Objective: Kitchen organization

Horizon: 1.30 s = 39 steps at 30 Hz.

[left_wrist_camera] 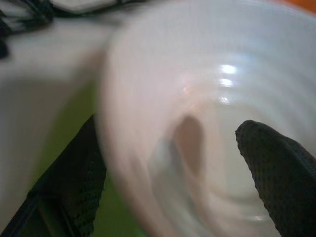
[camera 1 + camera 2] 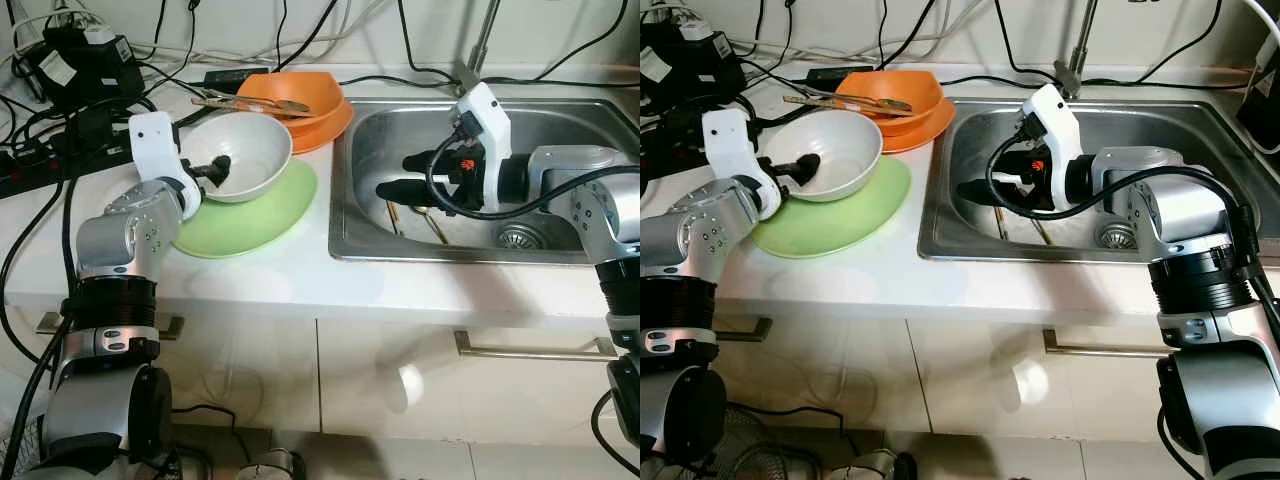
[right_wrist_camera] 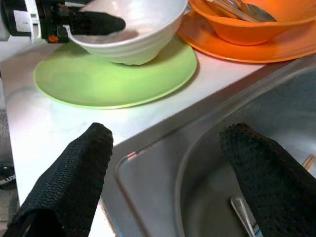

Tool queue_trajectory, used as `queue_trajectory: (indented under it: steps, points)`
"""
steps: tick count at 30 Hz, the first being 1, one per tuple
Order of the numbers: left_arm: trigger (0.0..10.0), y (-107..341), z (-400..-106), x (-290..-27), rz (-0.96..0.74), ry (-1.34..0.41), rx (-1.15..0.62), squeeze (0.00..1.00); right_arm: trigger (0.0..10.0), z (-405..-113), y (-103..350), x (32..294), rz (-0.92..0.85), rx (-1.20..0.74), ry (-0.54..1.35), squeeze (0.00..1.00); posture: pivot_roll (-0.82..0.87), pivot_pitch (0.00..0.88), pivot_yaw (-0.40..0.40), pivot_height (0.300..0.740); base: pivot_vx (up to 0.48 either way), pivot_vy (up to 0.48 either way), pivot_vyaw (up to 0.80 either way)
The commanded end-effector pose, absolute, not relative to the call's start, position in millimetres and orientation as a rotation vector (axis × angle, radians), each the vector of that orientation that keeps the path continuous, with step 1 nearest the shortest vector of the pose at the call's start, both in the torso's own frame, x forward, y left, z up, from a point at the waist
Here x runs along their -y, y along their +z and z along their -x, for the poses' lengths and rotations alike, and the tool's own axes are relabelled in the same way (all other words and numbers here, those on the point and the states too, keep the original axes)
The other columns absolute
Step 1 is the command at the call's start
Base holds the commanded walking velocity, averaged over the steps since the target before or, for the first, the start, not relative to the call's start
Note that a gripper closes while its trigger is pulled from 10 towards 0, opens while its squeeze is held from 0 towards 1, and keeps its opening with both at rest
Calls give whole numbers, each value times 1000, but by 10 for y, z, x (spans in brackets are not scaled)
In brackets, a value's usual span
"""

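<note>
A white bowl [image 2: 250, 150] sits tilted on a green plate [image 2: 265, 215] on the counter. My left gripper [image 2: 208, 172] is open around its near rim, one finger inside the bowl and one outside. In the left wrist view the blurred bowl wall [image 1: 197, 113] runs between the two fingers [image 1: 276, 173]. My right gripper [image 2: 392, 176] hangs open above the steel sink [image 2: 560, 120], fingers pointing toward the sink's left wall, holding nothing. A spoon and chopsticks [image 2: 428, 222] lie on the sink floor below it.
An orange bowl [image 2: 305, 95] with chopsticks and a spoon across it stands on an orange plate [image 2: 335, 125] behind the white bowl. Black cables and a power strip [image 2: 40, 165] crowd the counter's back left. The faucet [image 2: 480, 40] rises behind the sink.
</note>
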State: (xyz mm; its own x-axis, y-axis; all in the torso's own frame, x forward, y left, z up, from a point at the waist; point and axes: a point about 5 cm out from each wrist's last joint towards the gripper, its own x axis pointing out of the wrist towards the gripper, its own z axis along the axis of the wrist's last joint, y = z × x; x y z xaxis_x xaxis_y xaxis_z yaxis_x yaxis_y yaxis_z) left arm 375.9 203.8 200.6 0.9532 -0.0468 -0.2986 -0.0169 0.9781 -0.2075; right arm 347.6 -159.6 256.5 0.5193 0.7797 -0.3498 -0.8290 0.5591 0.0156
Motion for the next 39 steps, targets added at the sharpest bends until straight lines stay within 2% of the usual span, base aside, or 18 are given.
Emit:
queue_trajectory:
  steps: [1,2,3,4,5,6,12,13,15,16,18,29,39]
  points:
    - [10000,2025,-3776,-2016,246,-38,-333,0,10000,-3476,2614,1576,199,-318,986,0,77,56,89,740,0,0,0]
    - [9686,2031,-3780,-2018,260,-42,-335,0,10000,-3478,2613,1578,200,-317,986,0,77,52,88,740,0,0,0]
    - [7294,2037,-3783,-2023,282,-40,-339,0,10000,-3481,2615,1579,201,-316,986,0,78,50,88,740,0,0,0]
    - [2980,2041,-3784,-2028,311,-39,-344,0,10000,-3482,2618,1579,202,-316,987,0,79,55,89,740,0,0,0]
    - [431,2047,-3784,-2029,334,-43,-346,0,10000,-3483,2620,1579,202,-315,986,0,79,55,89,740,0,0,0]
    - [0,2053,-3784,-2031,344,-46,-346,0,10000,-3483,2623,1580,202,-313,985,0,79,55,89,740,0,0,0]
    - [0,2074,-3781,-2024,377,-35,-344,0,10000,-3546,2731,1621,120,-263,935,0,74,54,84,740,0,0,0]
    - [0,2077,-3784,-2022,382,-37,-345,0,10000,-3625,2822,1667,39,-217,856,0,67,48,80,740,0,0,0]
    - [0,2077,-3786,-2020,387,-37,-343,0,10000,-3669,2876,1699,-18,-187,814,0,67,49,79,740,0,0,0]
    - [0,2074,-3785,-2013,393,-37,-341,0,10000,-3734,2927,1783,-114,-164,735,0,66,46,80,740,0,0,0]
    - [0,2064,-3775,-2004,396,-33,-338,0,10000,-3736,2910,1822,-133,-165,720,0,65,47,81,740,0,0,0]
    - [0,2061,-3742,-1990,418,-25,-345,0,10000,-3712,2747,1716,-136,-223,768,0,66,48,74,740,0,0,0]
    - [0,2093,-3735,-2014,444,11,-287,0,10000,-3716,2742,1737,-120,-234,768,0,45,57,76,740,0,0,0]
